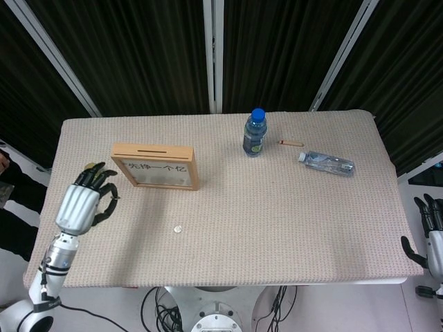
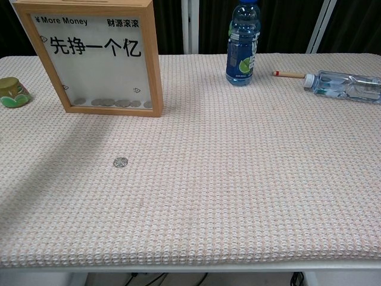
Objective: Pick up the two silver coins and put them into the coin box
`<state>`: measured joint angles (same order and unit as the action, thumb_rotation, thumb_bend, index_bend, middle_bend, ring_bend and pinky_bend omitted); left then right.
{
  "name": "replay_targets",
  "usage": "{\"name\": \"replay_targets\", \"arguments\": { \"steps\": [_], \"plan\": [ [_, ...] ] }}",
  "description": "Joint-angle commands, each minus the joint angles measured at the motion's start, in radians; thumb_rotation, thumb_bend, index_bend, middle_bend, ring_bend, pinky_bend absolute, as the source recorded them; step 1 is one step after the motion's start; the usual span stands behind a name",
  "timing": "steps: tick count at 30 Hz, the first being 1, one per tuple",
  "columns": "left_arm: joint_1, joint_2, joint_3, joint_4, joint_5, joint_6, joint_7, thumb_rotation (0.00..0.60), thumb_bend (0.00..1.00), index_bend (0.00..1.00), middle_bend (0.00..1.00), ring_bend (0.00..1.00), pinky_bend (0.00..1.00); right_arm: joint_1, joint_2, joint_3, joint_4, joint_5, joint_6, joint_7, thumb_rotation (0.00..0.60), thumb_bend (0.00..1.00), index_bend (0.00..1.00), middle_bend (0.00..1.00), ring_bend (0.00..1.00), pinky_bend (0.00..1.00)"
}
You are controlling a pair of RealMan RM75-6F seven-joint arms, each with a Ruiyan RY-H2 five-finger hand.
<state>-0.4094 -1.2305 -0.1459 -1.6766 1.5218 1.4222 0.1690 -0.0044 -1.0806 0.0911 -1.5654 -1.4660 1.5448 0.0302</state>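
- One silver coin (image 2: 121, 161) lies flat on the table mat (image 2: 238, 179), in front of the coin box (image 2: 98, 56) and apart from it.
- The upright coin box shows a row of coins along its bottom behind the clear pane; its slot is on top.
- Your left hand (image 1: 83, 202) hovers left of the box; whether its curled fingers pinch a coin, you cannot tell.
- Your right hand (image 1: 430, 232) hangs off the table's right edge, fingers apart, empty.
- Likely next: reach the slot, or collect the lying coin.
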Motion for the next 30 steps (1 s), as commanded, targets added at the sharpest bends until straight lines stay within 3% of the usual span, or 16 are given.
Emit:
{"name": "replay_targets", "arguments": {
  "steps": [1, 7, 15, 22, 30],
  "plan": [
    [-0.056, 0.082, -0.079, -0.063, -0.068, -0.071, 0.001, 0.6, 0.44, 0.62, 0.26, 0.1, 0.23, 0.002, -0.001, 0.001, -0.001, 0.003, -0.004, -0.005, 0.6, 0.3, 0.0, 0.0, 0.0, 0.0],
    [-0.166, 0.138, -0.172, -0.111, -0.196, -0.235, -0.038, 0.6, 0.44, 0.62, 0.26, 0.1, 0.23, 0.006, -0.006, 0.0, -0.003, 0.009, -0.013, -0.016, 0.6, 0.3, 0.0, 0.0, 0.0, 0.0],
    [-0.313, 0.121, -0.236, -0.077, -0.339, -0.407, -0.001, 0.6, 0.44, 0.62, 0.26, 0.1, 0.23, 0.009, -0.006, 0.002, -0.005, 0.012, -0.015, -0.024, 0.6, 0.3, 0.0, 0.0, 0.0, 0.0],
    [-0.414, 0.097, -0.24, -0.02, -0.488, -0.525, 0.069, 0.6, 0.44, 0.62, 0.26, 0.1, 0.23, 0.012, -0.005, 0.004, -0.001, 0.021, -0.024, -0.013, 0.6, 0.3, 0.0, 0.0, 0.0, 0.0],
    [-0.467, 0.066, -0.217, 0.023, -0.573, -0.562, 0.101, 0.6, 0.44, 0.62, 0.26, 0.1, 0.23, 0.015, -0.001, 0.005, 0.007, 0.026, -0.033, 0.011, 0.6, 0.3, 0.0, 0.0, 0.0, 0.0]
  ]
}}
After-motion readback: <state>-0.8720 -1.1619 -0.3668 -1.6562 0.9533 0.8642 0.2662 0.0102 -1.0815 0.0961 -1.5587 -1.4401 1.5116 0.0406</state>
